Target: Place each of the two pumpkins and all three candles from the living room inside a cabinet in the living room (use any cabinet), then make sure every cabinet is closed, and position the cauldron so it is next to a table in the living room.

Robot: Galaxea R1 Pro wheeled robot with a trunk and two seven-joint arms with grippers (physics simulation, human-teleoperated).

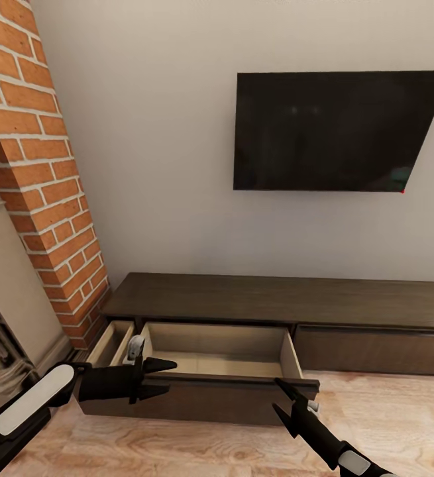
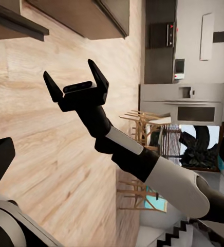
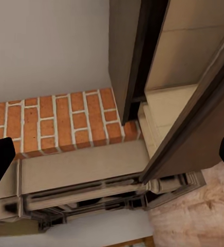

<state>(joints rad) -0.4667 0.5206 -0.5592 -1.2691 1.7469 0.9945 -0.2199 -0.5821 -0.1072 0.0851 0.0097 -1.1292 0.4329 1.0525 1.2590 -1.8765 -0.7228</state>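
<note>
The cabinet (image 1: 283, 301) runs low along the far wall under the TV (image 1: 336, 131), dark-brown, its left drawer (image 1: 220, 361) pulled out and pale inside. Your left gripper (image 1: 158, 376) and right gripper (image 1: 285, 396) hover at its front with jaws spread wide, holding nothing — push squarely on the front to close it.
</note>
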